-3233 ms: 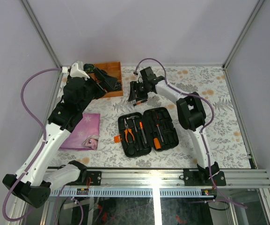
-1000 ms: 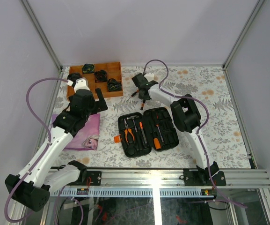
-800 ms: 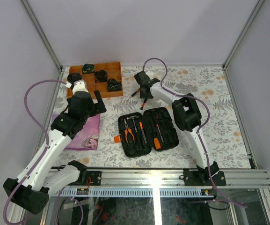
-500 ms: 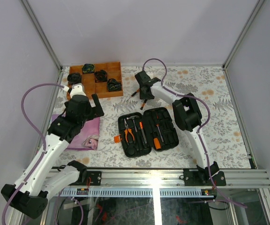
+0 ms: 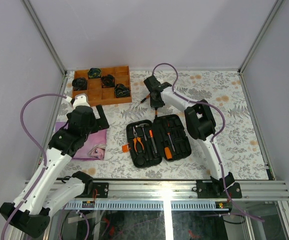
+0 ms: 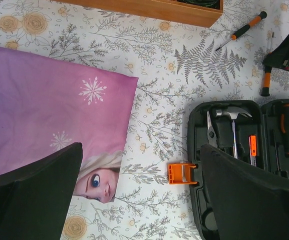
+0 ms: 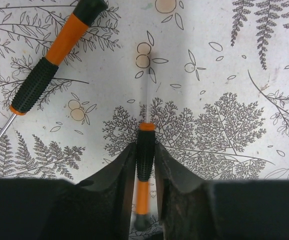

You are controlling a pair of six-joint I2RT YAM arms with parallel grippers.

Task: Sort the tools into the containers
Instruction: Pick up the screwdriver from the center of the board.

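Observation:
The black tool case [image 5: 158, 139] lies open with its orange latch [image 5: 125, 148] at the left. In it are orange-handled pliers [image 5: 138, 142], a hammer [image 5: 145, 127] and several screwdrivers [image 5: 168, 150]. My right gripper [image 7: 145, 149] is shut on the black grip of a small black-and-orange screwdriver [image 7: 145, 160], low over the table beyond the case [image 5: 156, 104]. A second screwdriver [image 7: 54, 50] lies loose to its left. My left gripper [image 5: 100, 113] is open and empty, its fingers [image 6: 34, 192] wide apart above the latch [image 6: 183, 173] and the pink cloth [image 6: 49, 115].
A brown wooden compartment tray [image 5: 115, 73] with several black items stands at the back left. The pink printed cloth [image 5: 90, 141] lies left of the case. Metal frame posts and walls close in the floral table [image 5: 224, 115].
My left arm has drawn back from the wooden tray toward the near left. My right gripper has settled low over the table and closed on the small screwdriver.

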